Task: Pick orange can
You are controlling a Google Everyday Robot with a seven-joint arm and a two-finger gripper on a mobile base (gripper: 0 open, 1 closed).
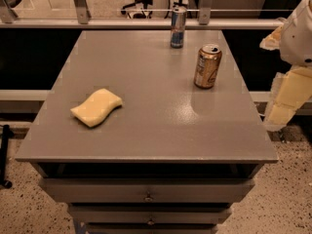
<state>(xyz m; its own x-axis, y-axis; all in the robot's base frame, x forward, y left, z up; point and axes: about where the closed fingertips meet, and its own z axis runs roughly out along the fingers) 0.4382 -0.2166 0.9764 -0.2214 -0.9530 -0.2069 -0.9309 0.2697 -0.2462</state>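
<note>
The orange can [207, 66] stands upright on the grey table top [146, 126], towards the back right. It has a bronze-gold body with pale markings and a silver top with a pull tab. My gripper [283, 106] hangs off the table's right side, higher than the table top and well to the right of the can, touching nothing. The white arm [298, 33] rises above it at the right edge of the view.
A slim blue-and-silver can [178, 27] stands at the table's back edge, left of and behind the orange can. A yellow sponge [96, 107] lies front left. Drawers [148, 191] sit below the top. A rail [122, 23] runs behind the table.
</note>
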